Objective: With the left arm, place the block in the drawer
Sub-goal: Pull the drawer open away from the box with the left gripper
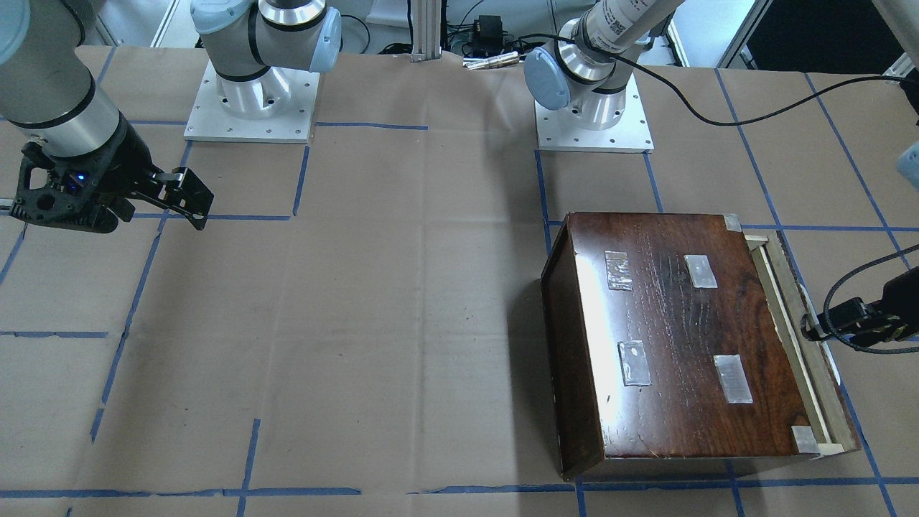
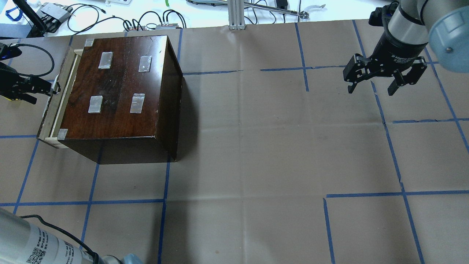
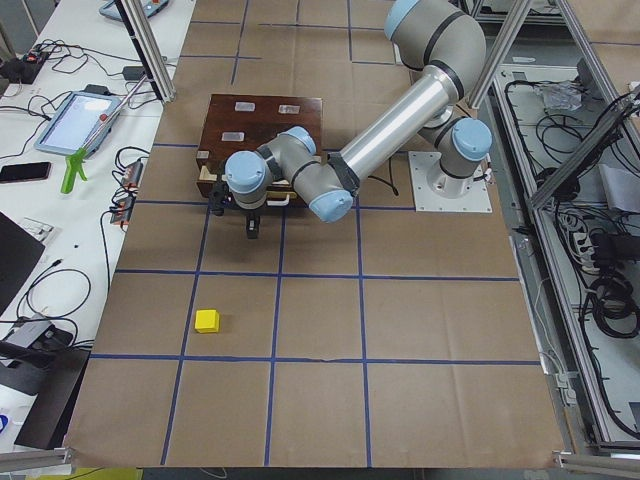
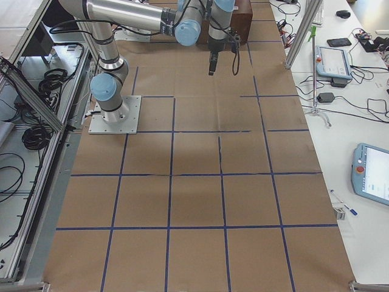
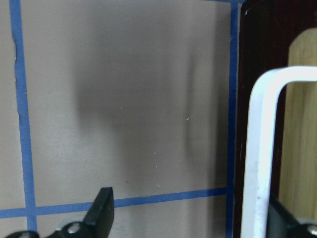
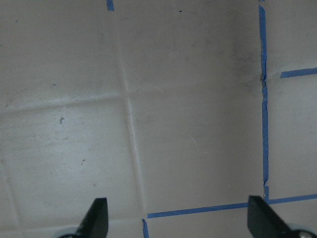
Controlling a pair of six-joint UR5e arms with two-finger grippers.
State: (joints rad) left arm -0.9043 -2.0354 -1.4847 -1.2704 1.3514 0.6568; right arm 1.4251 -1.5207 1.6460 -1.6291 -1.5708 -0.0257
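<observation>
- Block (image 3: 207,320): yellow cube. I find it partly in the top view and in the left-side view, where it lies on the brown-papered table (image 2: 256,146). It is towards the end on the robot's left, well apart from the box, and neither gripper touches it.
- Box (image 2: 121,84): glossy dark-brown wood with four tape patches (image 2: 105,59) on its top. It stands on the robot's left half of the table.
- Drawer (image 2: 55,106): a narrow strip of pale wood shows beyond the box's top, on the side towards the table's left end, so it is out only slightly. A white handle (image 5: 260,148) is on its front.
- Left gripper (image 2: 44,90): it is level with the drawer front and its fingers are spread. In my left wrist view one leg of the handle stands between them, just beside one finger (image 5: 282,220). I cannot tell whether they touch.
- Right gripper (image 2: 372,87): its fingers are wide apart and hold nothing. It hangs over bare paper, well apart from the box.
</observation>
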